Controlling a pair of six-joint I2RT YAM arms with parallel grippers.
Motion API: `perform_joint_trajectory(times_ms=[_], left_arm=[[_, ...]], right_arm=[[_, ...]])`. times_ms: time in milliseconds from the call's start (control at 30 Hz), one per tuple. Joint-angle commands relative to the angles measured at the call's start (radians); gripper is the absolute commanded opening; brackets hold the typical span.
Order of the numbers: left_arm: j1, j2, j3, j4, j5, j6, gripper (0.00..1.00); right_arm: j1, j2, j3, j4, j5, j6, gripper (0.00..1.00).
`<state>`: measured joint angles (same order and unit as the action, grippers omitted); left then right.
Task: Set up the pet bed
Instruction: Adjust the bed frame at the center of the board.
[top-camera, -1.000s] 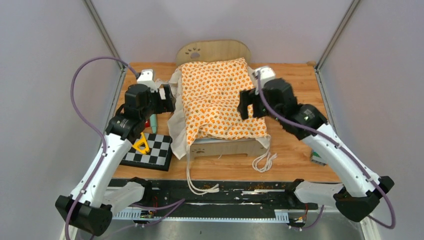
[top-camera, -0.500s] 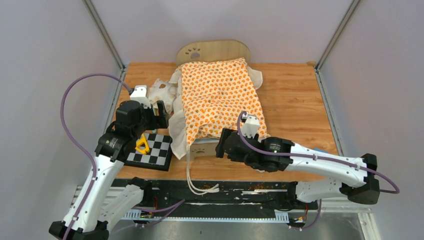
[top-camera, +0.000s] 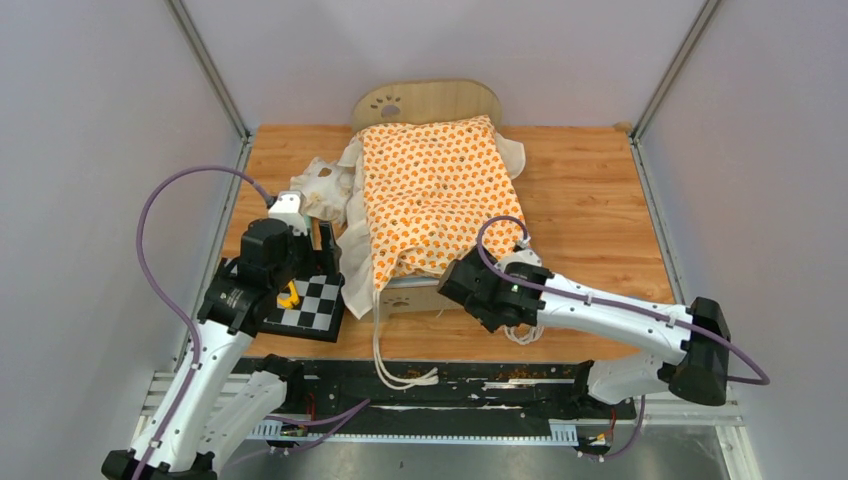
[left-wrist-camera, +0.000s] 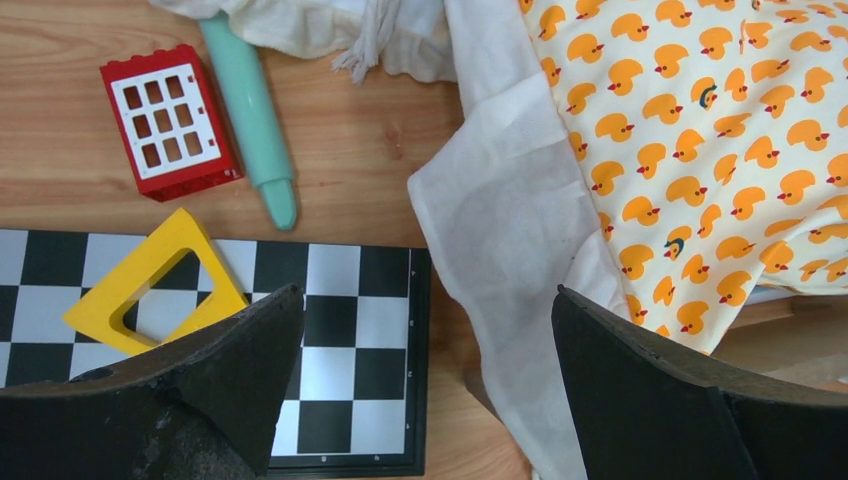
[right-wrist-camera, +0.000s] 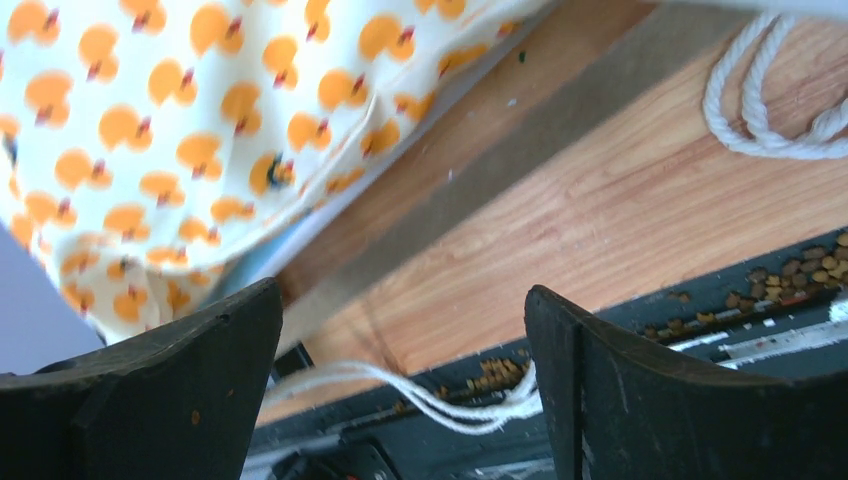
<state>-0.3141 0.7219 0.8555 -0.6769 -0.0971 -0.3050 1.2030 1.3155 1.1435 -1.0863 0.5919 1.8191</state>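
Note:
The pet bed stands at the table's middle; its light-wood headboard (top-camera: 425, 100) with a paw print is at the far end and its footboard (top-camera: 410, 298) at the near end. The orange-patterned cushion (top-camera: 435, 195) covers it, with its cream edge (left-wrist-camera: 500, 230) hanging off the left side. My left gripper (top-camera: 318, 248) is open and empty over the checkerboard's right edge, just left of the cushion (left-wrist-camera: 700, 120); it also shows in the left wrist view (left-wrist-camera: 428, 295). My right gripper (top-camera: 452, 287) is open and empty at the bed's foot, below the cushion's near corner (right-wrist-camera: 180, 120); it also shows in the right wrist view (right-wrist-camera: 402, 290).
A checkerboard (top-camera: 300, 310) with a yellow frame piece (left-wrist-camera: 150, 280) lies left of the bed. A red window block (left-wrist-camera: 170, 120) and a mint cylinder (left-wrist-camera: 250, 120) lie beyond it. A crumpled white cloth (top-camera: 320, 185) lies at the bed's left. White ties (top-camera: 400, 370) trail over the near edge.
My right arm swung from the cushion's right side down to the bed's foot. My left arm drew back toward the near side, over the checkerboard.

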Motion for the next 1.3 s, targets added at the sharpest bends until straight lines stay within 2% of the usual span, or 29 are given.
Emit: perform_joint_trajectory(times_ms=[0, 100, 200, 367, 400, 467, 533, 633, 733, 900, 1000, 1267], left_arm=[[0.003, -0.016, -0.016, 0.048, 0.016, 0.021, 1.00], [0.003, -0.023, -0.022, 0.049, 0.007, 0.022, 1.00], [0.003, -0.036, -0.021, 0.050, -0.015, 0.028, 1.00], [0.003, -0.037, -0.024, 0.051, -0.017, 0.027, 1.00], [0.003, -0.035, -0.024, 0.049, -0.018, 0.027, 1.00], [0.003, -0.031, -0.024, 0.049, -0.020, 0.026, 1.00], [0.003, -0.026, -0.025, 0.048, -0.020, 0.026, 1.00], [0.003, -0.018, -0.024, 0.046, -0.019, 0.025, 1.00], [0.003, -0.015, -0.024, 0.048, -0.015, 0.026, 1.00], [0.003, 0.002, -0.026, 0.059, 0.008, 0.035, 1.00], [0.003, 0.023, -0.019, 0.059, 0.016, 0.038, 1.00], [0.003, 0.059, -0.009, 0.068, 0.002, 0.050, 1.00]], right_arm=[[-0.091, 0.047, -0.019, 0.117, -0.060, -0.009, 0.90], [-0.127, 0.105, 0.007, 0.127, -0.080, -0.060, 0.85], [-0.130, 0.143, 0.027, 0.089, -0.071, -0.070, 0.73], [-0.147, 0.092, -0.090, 0.101, -0.068, -0.089, 0.50], [-0.164, 0.068, -0.121, 0.109, -0.063, -0.109, 0.48], [-0.219, 0.010, -0.170, 0.123, -0.033, -0.181, 0.36], [-0.304, -0.061, -0.209, 0.158, -0.022, -0.294, 0.17], [-0.485, -0.109, -0.225, 0.276, -0.074, -0.523, 0.03], [-0.636, -0.075, -0.163, 0.348, -0.123, -0.770, 0.00], [-0.845, 0.094, 0.010, 0.410, -0.277, -1.059, 0.00], [-0.929, 0.225, 0.134, 0.417, -0.376, -1.120, 0.00], [-0.985, 0.464, 0.462, 0.404, -0.416, -1.159, 0.00]])
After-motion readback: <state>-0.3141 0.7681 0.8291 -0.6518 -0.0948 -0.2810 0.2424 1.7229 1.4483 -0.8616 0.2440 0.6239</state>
